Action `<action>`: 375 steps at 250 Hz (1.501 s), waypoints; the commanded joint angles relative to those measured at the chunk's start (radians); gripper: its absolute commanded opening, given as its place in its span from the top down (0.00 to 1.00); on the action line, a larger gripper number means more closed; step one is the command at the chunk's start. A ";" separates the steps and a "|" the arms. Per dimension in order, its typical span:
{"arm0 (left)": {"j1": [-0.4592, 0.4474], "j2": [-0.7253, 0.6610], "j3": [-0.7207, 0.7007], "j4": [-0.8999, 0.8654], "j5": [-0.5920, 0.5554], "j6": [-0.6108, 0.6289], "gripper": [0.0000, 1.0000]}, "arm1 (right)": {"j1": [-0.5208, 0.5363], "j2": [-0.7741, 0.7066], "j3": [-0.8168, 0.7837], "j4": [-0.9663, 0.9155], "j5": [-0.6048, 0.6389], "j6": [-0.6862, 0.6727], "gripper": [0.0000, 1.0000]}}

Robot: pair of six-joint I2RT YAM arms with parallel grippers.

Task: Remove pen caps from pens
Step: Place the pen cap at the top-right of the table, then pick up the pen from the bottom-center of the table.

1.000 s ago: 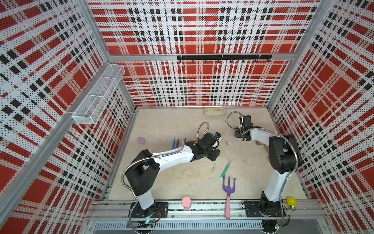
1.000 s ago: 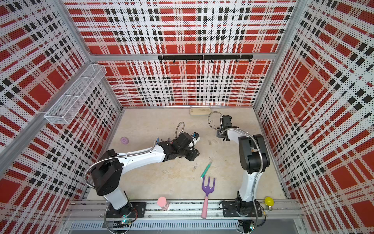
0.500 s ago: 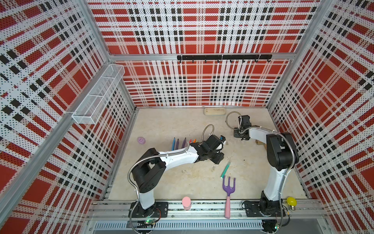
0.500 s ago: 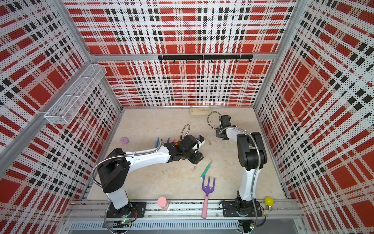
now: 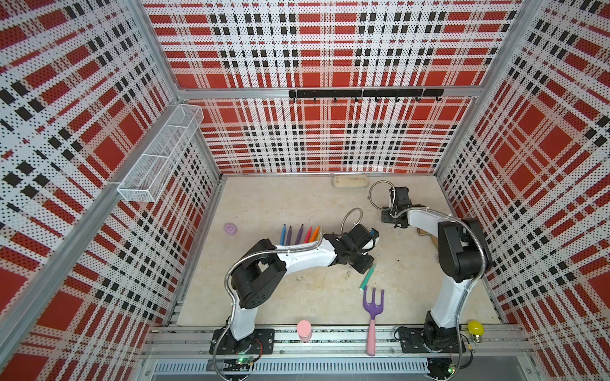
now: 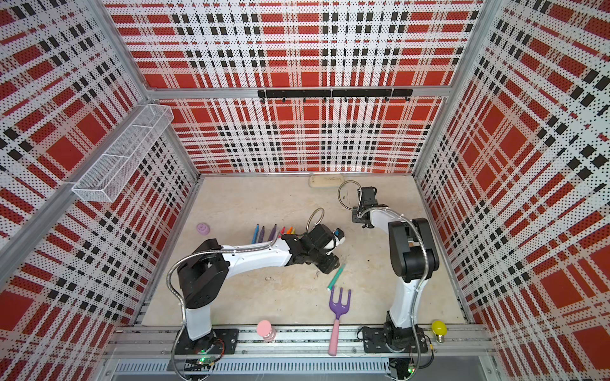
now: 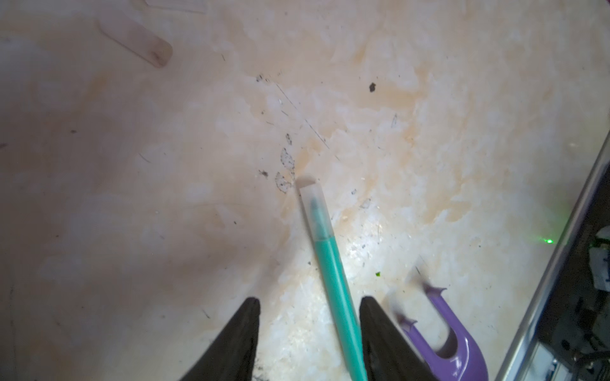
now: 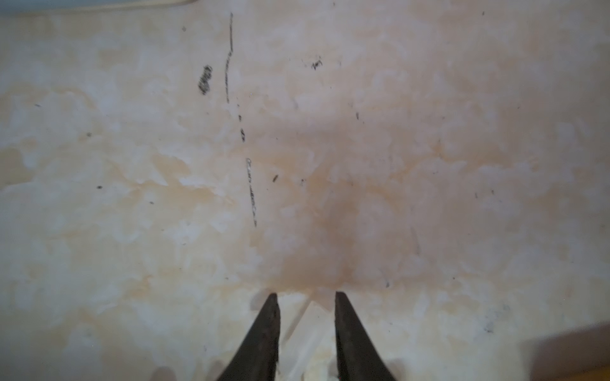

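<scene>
A teal pen (image 7: pixel 333 283) lies flat on the table with its clear pen cap (image 7: pixel 315 211) still on. My left gripper (image 7: pixel 309 302) is open and straddles the barrel, which lies close to one finger (image 7: pixel 371 316). In both top views this gripper (image 5: pixel 367 265) hovers over the upper end of the teal pen (image 5: pixel 367 277). A row of pens (image 5: pixel 298 235), blue, purple, red and orange, lies behind the left arm. My right gripper (image 8: pixel 307 298) is low over the table at the back right, its jaws slightly apart. A loose clear pen cap (image 8: pixel 305 326) lies on the table between them.
A purple garden fork (image 5: pixel 373 303) with a pink handle lies just in front of the teal pen. A pink bottle (image 5: pixel 304 330) and a yellow bulb (image 5: pixel 475 329) stand on the front rail. A lilac disc (image 5: pixel 230 228) sits left, a wooden block (image 5: pixel 350 181) at the back wall.
My left arm has swung right and forward, from the row of pens to the teal pen. My right gripper's jaws have parted and the arm has barely moved.
</scene>
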 commanded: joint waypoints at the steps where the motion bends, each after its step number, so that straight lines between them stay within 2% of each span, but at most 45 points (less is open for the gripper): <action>1: -0.021 0.010 0.014 -0.072 -0.039 -0.003 0.47 | 0.011 -0.061 -0.023 0.059 0.002 -0.014 0.67; 44: -0.047 0.022 -0.004 -0.080 -0.042 -0.040 0.47 | 0.018 -0.097 -0.045 0.078 0.012 -0.010 0.62; 133: -0.101 0.069 0.019 -0.102 -0.041 -0.077 0.47 | 0.022 -0.127 -0.071 0.091 0.022 -0.005 0.61; 260: -0.108 0.146 0.079 -0.162 -0.126 -0.070 0.49 | 0.024 -0.143 -0.081 0.098 0.033 -0.005 0.60; 375: -0.103 0.194 0.147 -0.177 -0.137 -0.065 0.50 | 0.024 -0.140 -0.081 0.106 0.035 -0.005 0.60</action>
